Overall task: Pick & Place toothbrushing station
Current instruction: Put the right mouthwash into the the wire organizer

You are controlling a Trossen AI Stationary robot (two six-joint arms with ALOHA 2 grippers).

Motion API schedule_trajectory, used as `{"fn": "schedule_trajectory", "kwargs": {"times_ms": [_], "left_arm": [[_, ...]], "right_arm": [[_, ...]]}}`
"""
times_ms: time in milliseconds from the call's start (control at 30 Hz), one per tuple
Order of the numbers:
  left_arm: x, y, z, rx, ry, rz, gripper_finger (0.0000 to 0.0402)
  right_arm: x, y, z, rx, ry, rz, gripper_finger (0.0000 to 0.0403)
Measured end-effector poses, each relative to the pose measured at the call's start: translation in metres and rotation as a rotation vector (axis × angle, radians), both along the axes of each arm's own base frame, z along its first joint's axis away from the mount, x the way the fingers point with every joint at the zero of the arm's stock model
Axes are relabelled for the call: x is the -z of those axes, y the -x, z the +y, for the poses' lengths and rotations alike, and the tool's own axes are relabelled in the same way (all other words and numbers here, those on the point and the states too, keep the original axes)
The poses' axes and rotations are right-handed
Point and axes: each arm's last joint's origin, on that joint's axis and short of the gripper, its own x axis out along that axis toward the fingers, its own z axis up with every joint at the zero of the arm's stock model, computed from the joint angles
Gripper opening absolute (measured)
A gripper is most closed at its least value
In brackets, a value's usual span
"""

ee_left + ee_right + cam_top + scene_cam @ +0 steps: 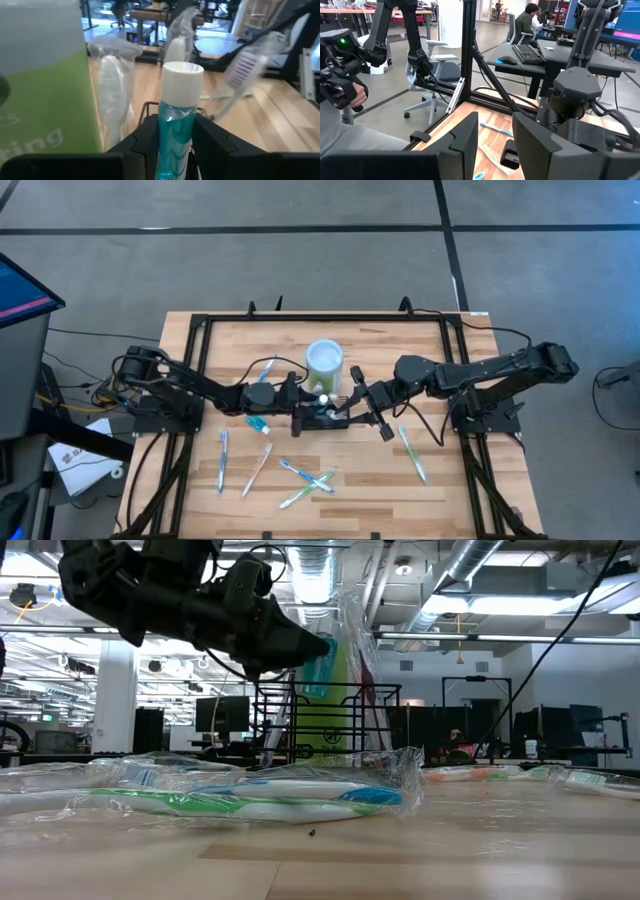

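Blue tube (172, 135) in left hand (172, 150)

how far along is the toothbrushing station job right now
Done: the green cup stands beside the black wire caddy at mid-table. In hand: the left gripper holds a blue tube with a white cap by the caddy; the right gripper is open near it. Left: wrapped toothbrushes lie scattered on the table.

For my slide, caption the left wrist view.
Left end effector grips a white-capped blue toothpaste tube beside the lime-green cup.
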Motion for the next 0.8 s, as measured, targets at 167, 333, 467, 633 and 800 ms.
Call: {"fn": "schedule_trajectory", "kwargs": {"times_ms": [167,333,467,633,800], "left_arm": [[0.007,-0.0018,0.0005,-0.03,-0.011,0.025,0.0095],[0.0068,-0.0019,0.0004,-0.031,-0.011,0.022,0.0096],[0.0068,-0.0019,0.0005,-0.034,-0.012,0.021,0.0106],[0.0069,-0.0018,0.0005,-0.034,-0.012,0.022,0.0118],[0.0068,-0.0019,0.0005,-0.033,-0.012,0.022,0.0124]], "right_arm": [[0.0008,0.0001,0.0,0.0,0.001,0.008,0.0111],[0.0017,0.0002,0.0,0.0,0.002,0.018,0.0111],[0.0017,0.0002,0.0,-0.001,0.006,0.016,0.0111],[0.0018,0.0002,0.0,-0.002,0.017,0.012,0.0111],[0.0028,-0.0008,0.0001,-0.002,0.017,0.015,0.0111]]}}
